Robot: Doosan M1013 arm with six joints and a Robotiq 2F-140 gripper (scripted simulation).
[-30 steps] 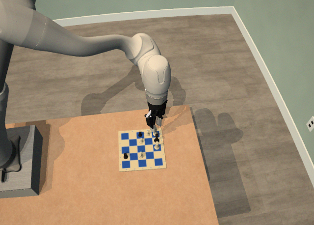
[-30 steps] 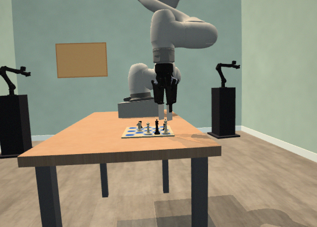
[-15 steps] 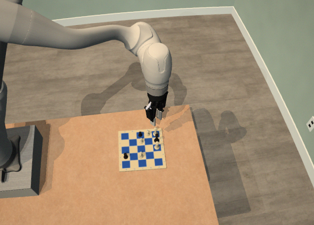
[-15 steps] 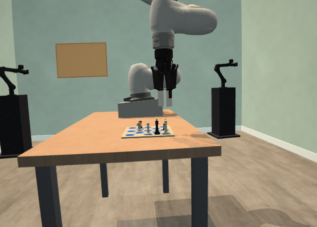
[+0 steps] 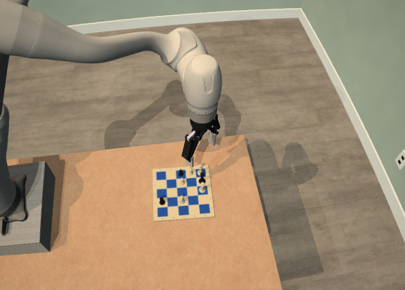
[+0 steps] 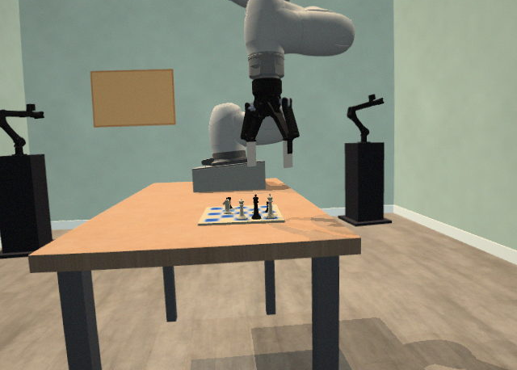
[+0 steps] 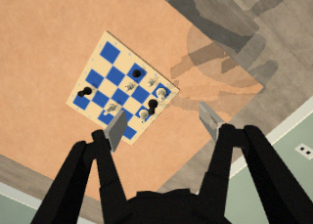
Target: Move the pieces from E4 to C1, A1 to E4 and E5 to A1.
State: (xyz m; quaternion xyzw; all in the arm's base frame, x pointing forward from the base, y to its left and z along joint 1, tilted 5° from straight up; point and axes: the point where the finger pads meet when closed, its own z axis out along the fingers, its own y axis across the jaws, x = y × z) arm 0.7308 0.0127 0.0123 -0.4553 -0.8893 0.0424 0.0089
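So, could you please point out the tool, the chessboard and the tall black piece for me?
Tool (image 6: 269,153), exterior view, midway between its open fingertips.
Chessboard (image 5: 162,212), top view, on a blue corner square.
Black piece (image 6: 255,208), exterior view, on its body.
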